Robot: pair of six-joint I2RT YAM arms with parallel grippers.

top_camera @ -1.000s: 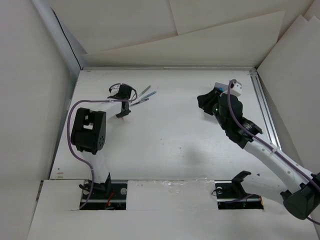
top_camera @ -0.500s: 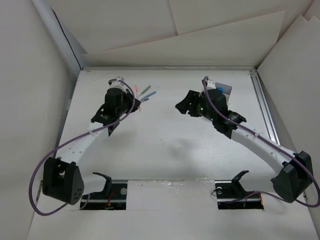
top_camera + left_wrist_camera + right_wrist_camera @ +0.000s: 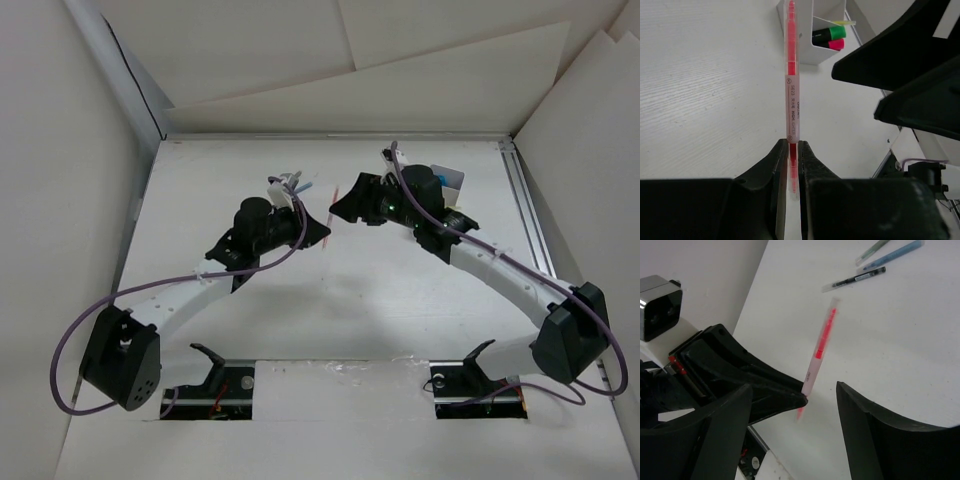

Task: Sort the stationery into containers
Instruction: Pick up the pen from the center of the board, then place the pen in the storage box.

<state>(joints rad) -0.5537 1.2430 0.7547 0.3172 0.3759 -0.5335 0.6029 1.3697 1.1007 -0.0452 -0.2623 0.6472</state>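
Note:
My left gripper (image 3: 792, 145) is shut on the lower end of a thin red highlighter pen (image 3: 792, 95), which sticks out straight ahead of the jaws. In the top view the left gripper (image 3: 312, 230) is at mid-table. My right gripper (image 3: 343, 207) faces it a little way off. The right gripper (image 3: 794, 390) is open, and the red pen (image 3: 819, 354) and the left fingertips (image 3: 795, 399) lie in front of the gap. The white container (image 3: 807, 54) beyond holds a green highlighter (image 3: 831, 33) and a pink one (image 3: 834, 45).
Three thin pens lie together on the table at the back: a greenish one (image 3: 873, 249), a blue one (image 3: 895, 253) and a black one (image 3: 861, 278), also seen from above as a pen cluster (image 3: 291, 183). The container (image 3: 455, 181) stands behind the right wrist. White walls surround the table.
The left arm swung right to mid-table with the red pen in its jaws. The right gripper moved left, away from the container, and its jaws stayed open.

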